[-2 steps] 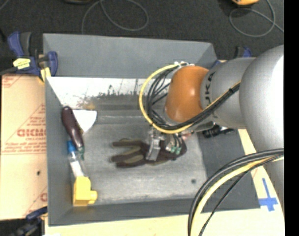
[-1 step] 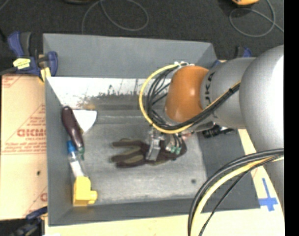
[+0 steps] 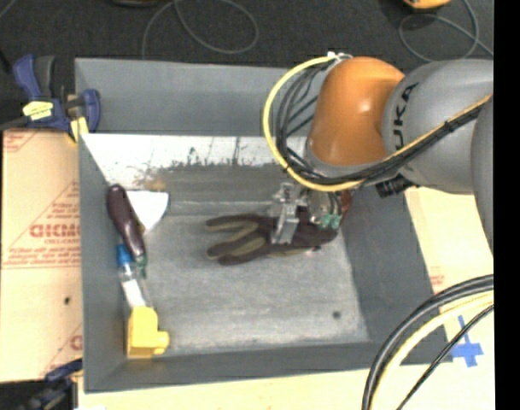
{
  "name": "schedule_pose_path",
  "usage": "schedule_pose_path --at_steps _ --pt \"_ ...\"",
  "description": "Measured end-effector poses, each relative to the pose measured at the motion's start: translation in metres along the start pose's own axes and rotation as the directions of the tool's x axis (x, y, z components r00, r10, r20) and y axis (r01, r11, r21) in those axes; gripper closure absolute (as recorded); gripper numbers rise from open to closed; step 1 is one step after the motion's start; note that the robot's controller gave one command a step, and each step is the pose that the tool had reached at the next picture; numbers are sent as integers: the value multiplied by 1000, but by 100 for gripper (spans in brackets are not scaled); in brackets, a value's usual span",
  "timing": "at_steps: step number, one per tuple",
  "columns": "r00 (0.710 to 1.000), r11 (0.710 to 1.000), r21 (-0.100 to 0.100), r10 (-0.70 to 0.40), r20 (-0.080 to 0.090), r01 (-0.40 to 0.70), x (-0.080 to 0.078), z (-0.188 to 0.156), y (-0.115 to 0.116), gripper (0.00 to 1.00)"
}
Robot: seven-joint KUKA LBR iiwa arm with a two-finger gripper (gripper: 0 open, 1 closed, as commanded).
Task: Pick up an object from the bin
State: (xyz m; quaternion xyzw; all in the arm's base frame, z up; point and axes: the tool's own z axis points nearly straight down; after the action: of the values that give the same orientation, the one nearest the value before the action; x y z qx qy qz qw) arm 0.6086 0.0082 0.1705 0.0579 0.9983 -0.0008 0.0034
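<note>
Dark brown and floppy, a glove [image 3: 238, 237] is seen lying in the middle of the grey bin [image 3: 268, 314]. The gripper [image 3: 287, 220] is set down at the glove's right end, where the cuff is, just under the arm's orange cover [image 3: 349, 114]. Whether it is squeezed tight or let loose cannot be told, because that part is hidden by the wrist and the cables. The glove is not lifted yet (it looks flat on the bin's floor).

Some things could go wrong from here. The glove is soft, so only a thin fold may be pinched, and it could slip out when the arm is raised. If too little cloth is caught, nothing will be picked up at all. The long end could also be dragged along the floor. The other things are kept well apart on the left: a brown-handled tool [image 3: 125, 219], a blue and clear stick [image 3: 127, 267] and a yellow block [image 3: 146, 331]. They are not likely to be bumped.
</note>
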Motion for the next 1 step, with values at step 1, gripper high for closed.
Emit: schedule_pose_path --at_steps 1 --pt "1000 1000 0 0 0 0 0 0 0 100"
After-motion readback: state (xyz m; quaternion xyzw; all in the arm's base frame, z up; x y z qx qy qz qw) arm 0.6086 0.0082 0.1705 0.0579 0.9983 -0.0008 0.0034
